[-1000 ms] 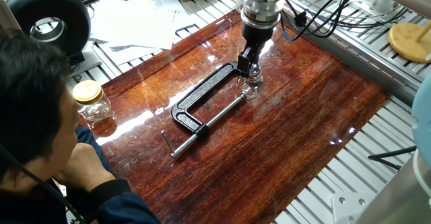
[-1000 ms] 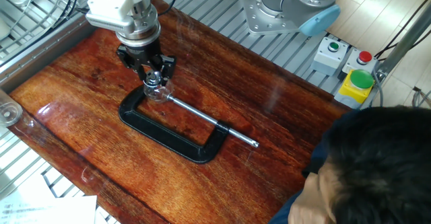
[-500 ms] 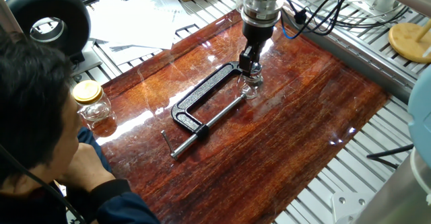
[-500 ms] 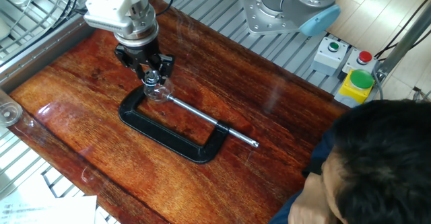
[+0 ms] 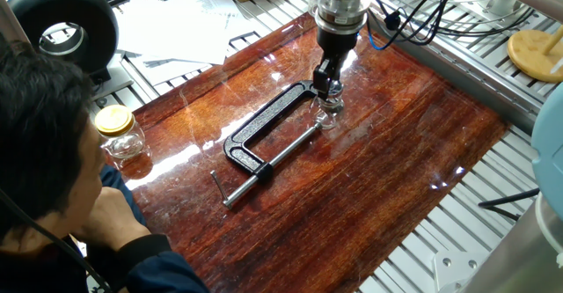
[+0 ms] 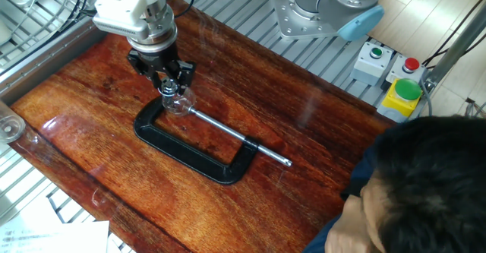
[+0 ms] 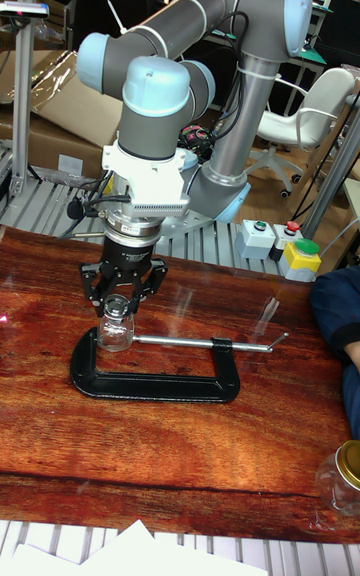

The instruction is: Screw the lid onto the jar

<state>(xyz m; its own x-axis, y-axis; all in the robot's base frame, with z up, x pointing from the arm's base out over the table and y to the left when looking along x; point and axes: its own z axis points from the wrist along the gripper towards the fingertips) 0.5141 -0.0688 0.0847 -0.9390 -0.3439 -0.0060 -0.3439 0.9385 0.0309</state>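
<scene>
- Upper centre of one fixed view: the claw (image 5: 326, 89) stands straight down over the jar (image 5: 329, 115), which sits upright on the counter (image 5: 396, 170), held between the screw tip and the fixed end of a black clamp (image 5: 264, 135).
- Claw state: fingers are drawn in close around the jar's mouth. The lid (image 7: 116, 308) is presumably pinched between them, but it is clear and too small to make out with certainty.
- Progress, by judgement: lid is placed at the mouth and screwing appears under way; whether the threads are fully seated cannot be told. Final tightening and release remain.
- Tall fixed view: shows the jar's profile, neck rising into the fingers (image 7: 93, 286), and the clamp lying flat. Both overhead views show this less side-on.
- Left edge of one fixed view: a second, yellow-lidded jar (image 5: 119, 135) stands well apart, beside a seated person (image 5: 44, 179). The other fixed view omits this jar.
</scene>
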